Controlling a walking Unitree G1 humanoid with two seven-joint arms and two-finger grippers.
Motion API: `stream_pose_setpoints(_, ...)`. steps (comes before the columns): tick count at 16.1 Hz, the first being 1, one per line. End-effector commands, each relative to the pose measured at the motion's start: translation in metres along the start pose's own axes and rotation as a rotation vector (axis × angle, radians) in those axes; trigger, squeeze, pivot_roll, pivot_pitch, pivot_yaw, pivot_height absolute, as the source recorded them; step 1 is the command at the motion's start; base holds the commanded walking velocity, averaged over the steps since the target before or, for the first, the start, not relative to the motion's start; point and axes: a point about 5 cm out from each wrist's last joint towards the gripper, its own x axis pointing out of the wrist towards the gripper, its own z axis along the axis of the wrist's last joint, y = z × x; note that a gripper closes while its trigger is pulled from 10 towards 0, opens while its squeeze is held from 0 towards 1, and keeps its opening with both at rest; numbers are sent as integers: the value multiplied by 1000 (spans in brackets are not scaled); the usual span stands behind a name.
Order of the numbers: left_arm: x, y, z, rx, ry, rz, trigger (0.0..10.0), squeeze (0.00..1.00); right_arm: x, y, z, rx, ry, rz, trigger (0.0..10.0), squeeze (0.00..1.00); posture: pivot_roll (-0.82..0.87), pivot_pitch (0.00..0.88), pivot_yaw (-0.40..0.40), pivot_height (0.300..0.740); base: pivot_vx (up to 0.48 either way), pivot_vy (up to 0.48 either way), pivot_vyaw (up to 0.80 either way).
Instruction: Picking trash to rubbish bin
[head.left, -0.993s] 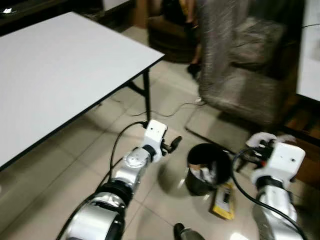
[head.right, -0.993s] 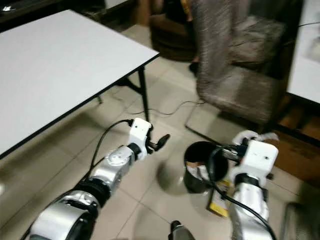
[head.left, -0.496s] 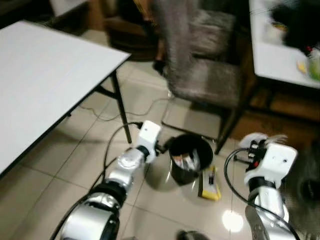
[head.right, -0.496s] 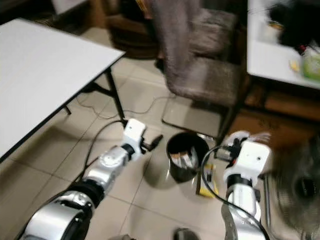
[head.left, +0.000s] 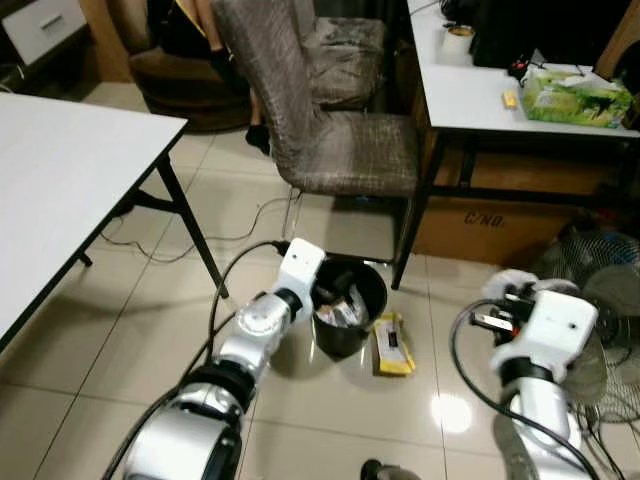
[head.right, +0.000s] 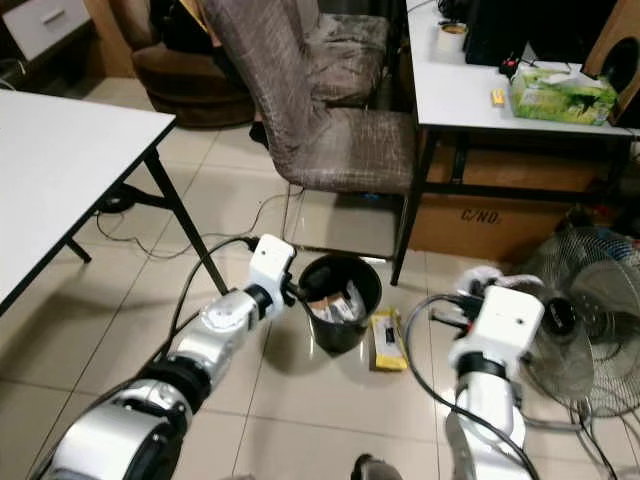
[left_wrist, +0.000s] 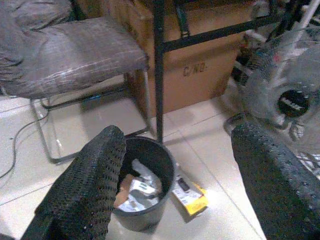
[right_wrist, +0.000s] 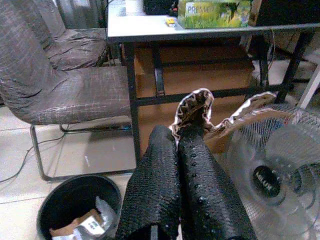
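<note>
Tiled floor (head.left: 120, 330), grey chair (head.left: 330, 140), white tables (head.left: 60, 190)

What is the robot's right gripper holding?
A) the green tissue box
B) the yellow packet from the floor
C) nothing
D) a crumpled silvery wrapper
D: the right gripper has its fingers pressed together on a crumpled silvery wrapper, while the yellow packet lies on the floor beside the bin.
</note>
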Motion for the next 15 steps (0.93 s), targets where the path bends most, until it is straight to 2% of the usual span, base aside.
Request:
stream_pose_setpoints(1,0,-1,2,1,-13,-17,10000,0,-1,1,2,-3,-12,1,10000,0,-12,113,42,740,270,0,0)
stream_pose_setpoints(5,0,-2,1,-1,-16,-26,10000,0,-2,2,2,-10,-12,10,10000,0,-15,116,40,740,358,0,0)
stream_pose_setpoints(15,0,-4,0,7,-4,-36,10000,0,-2,5,2,-12,-12,20,10000,0,-12,115,49,740,480,0,0)
